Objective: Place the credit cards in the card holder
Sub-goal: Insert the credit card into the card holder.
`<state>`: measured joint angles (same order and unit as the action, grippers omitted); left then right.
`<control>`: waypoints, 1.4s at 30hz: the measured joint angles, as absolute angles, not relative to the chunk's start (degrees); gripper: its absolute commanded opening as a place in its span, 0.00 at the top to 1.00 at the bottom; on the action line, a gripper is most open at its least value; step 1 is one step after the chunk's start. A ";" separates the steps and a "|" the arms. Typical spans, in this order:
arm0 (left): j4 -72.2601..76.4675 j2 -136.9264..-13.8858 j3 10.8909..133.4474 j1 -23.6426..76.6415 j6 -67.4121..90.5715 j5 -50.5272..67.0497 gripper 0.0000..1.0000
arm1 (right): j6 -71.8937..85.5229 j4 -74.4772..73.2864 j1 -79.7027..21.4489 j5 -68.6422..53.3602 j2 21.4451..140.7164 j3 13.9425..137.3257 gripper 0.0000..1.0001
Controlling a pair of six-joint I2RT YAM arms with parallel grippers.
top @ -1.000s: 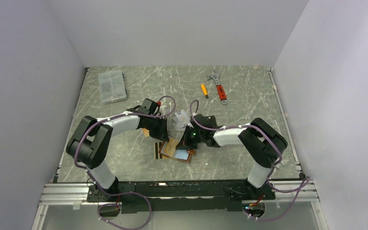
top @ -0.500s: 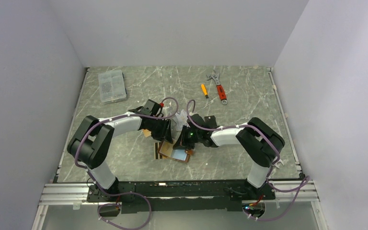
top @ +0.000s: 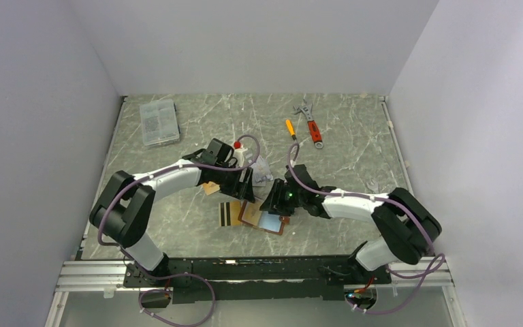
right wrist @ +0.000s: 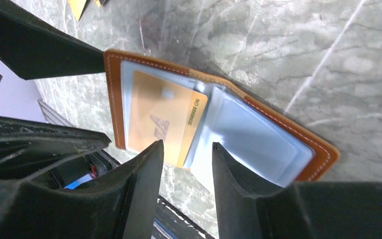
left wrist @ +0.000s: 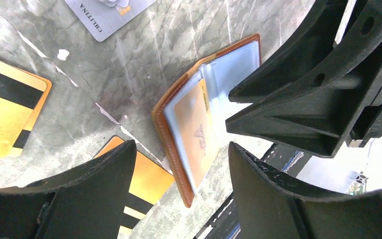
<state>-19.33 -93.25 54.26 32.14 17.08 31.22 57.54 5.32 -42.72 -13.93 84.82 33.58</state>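
Observation:
The tan card holder (top: 270, 221) lies part-open on the table, bent at its fold. An orange-gold credit card (right wrist: 161, 119) sits inside its left clear sleeve (left wrist: 196, 137); the other sleeve (right wrist: 251, 134) holds nothing. My left gripper (left wrist: 181, 146) hangs open just above the holder's left half, gripping nothing. My right gripper (right wrist: 186, 147) is open over the holder's far edge, nothing between its fingers. A gold card with black stripes (top: 227, 213) lies left of the holder. Silver-grey cards (top: 261, 165) lie behind the grippers, and an orange card (top: 210, 189) is under the left arm.
A clear plastic parts box (top: 159, 122) stands at the back left. A red-handled wrench (top: 311, 126) and a small yellow screwdriver (top: 290, 128) lie at the back right. White walls enclose the table on three sides.
Both grippers have opened. The right arm has stretched out with its gripper drawn back a little to the right. The card holder has slid slightly right and is still bent at its fold.

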 measured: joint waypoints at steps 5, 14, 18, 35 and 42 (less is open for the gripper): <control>-19.99 -92.79 54.68 32.16 14.17 30.06 0.29 | 56.49 2.59 -42.61 -12.53 81.69 32.99 0.57; -24.01 -95.55 59.18 31.88 8.29 27.07 0.38 | 55.11 1.41 -42.61 -12.25 81.82 33.04 0.82; -25.50 -95.57 59.18 31.83 6.68 24.69 0.47 | 54.48 1.15 -42.61 -12.38 83.77 33.54 0.94; -26.65 -98.91 58.39 35.51 3.81 18.98 0.52 | 53.52 0.27 -43.83 -12.49 91.15 38.85 1.00; -28.62 -99.61 60.95 35.35 3.09 18.13 0.51 | 53.30 -2.02 -43.33 -12.34 88.73 38.94 0.88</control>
<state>-28.62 -99.61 60.95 35.35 3.09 18.13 53.30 -2.02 -43.33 -12.34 88.73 38.94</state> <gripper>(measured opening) 0.474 0.026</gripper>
